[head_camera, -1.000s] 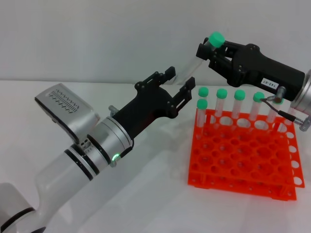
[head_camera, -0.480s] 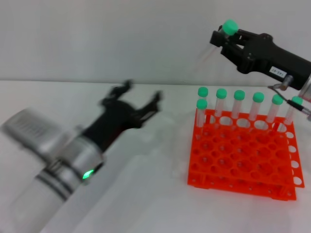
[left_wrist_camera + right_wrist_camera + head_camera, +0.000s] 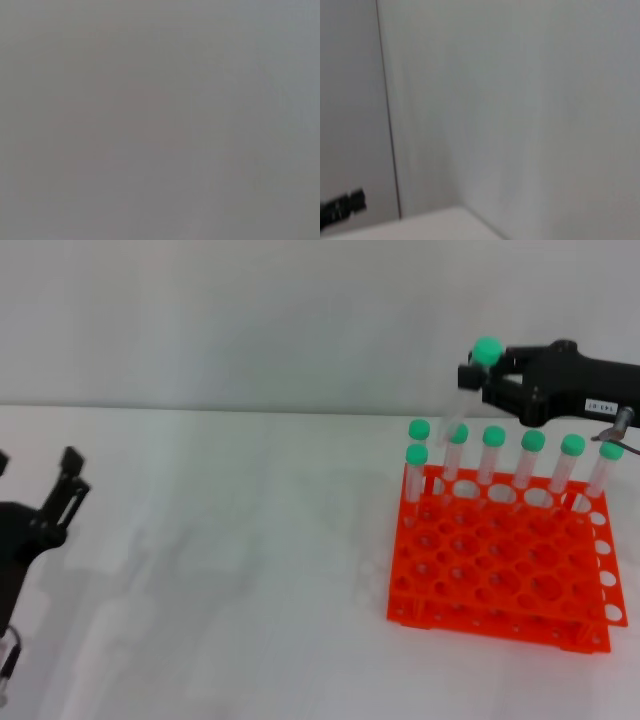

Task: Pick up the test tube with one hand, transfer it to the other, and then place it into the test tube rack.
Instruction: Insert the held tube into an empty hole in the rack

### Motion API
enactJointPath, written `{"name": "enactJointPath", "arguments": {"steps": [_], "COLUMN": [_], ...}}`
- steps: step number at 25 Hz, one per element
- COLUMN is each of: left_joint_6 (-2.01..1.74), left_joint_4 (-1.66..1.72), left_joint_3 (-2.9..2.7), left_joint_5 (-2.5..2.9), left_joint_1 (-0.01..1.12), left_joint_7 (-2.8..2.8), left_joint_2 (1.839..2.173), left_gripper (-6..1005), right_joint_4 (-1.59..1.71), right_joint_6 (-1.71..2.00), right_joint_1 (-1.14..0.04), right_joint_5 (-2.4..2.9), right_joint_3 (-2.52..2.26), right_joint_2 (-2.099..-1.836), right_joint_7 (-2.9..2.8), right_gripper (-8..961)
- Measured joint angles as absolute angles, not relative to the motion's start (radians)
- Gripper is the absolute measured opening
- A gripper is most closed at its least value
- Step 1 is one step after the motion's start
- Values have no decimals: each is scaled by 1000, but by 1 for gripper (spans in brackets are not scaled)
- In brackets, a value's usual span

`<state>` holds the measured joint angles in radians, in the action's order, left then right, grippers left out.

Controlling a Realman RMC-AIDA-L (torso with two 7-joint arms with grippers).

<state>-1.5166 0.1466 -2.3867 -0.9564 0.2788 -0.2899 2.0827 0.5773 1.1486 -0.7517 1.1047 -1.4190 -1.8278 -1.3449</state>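
My right gripper [image 3: 474,377], black with a white numbered label, is shut on the test tube [image 3: 460,412] just below its green cap [image 3: 487,350]. The tube hangs tilted, its lower end above the back left corner of the orange-red rack [image 3: 500,585]. Several other green-capped tubes [image 3: 493,436] stand in the rack's back row and left corner. My left gripper [image 3: 36,478] is open and empty at the far left edge, well above the table. The left wrist view shows only plain grey.
The white table [image 3: 240,570] stretches between the left gripper and the rack. A pale wall runs behind it. In the right wrist view a dark gripper tip [image 3: 342,209] shows far off against the wall.
My left gripper has pulled back left and down, away from the tube. My right gripper has carried the tube right and down, closer to the rack's back row.
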Motion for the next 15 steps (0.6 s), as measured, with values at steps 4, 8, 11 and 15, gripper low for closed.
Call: {"name": "enactJointPath", "arguments": {"steps": [4, 8, 11, 15], "left_joint_6": [-1520, -1520, -1517, -1513], "left_joint_4": [146, 146, 147, 148], "left_joint_3": [-2382, -2382, -2381, -2381], "left_joint_5": [-956, -956, -956, -956], "left_joint_1": [267, 273, 280, 286], "left_joint_7": [-291, -289, -289, -290], "left_joint_2": [2083, 2084, 2085, 2084], "left_gripper": [898, 899, 899, 899], "right_joint_4": [581, 581, 581, 582], "right_joint_6": [1139, 1136, 1118, 1066], "right_joint_1": [-774, -787, -788, -786], "right_joint_5": [1216, 1279, 1297, 1318], "right_joint_3": [-1419, -1419, -1419, -1419], "right_joint_2": [-1818, -1824, -1838, -1862], "right_joint_7": [-1399, -1403, -1403, -1402], "right_gripper": [246, 251, 254, 258]}}
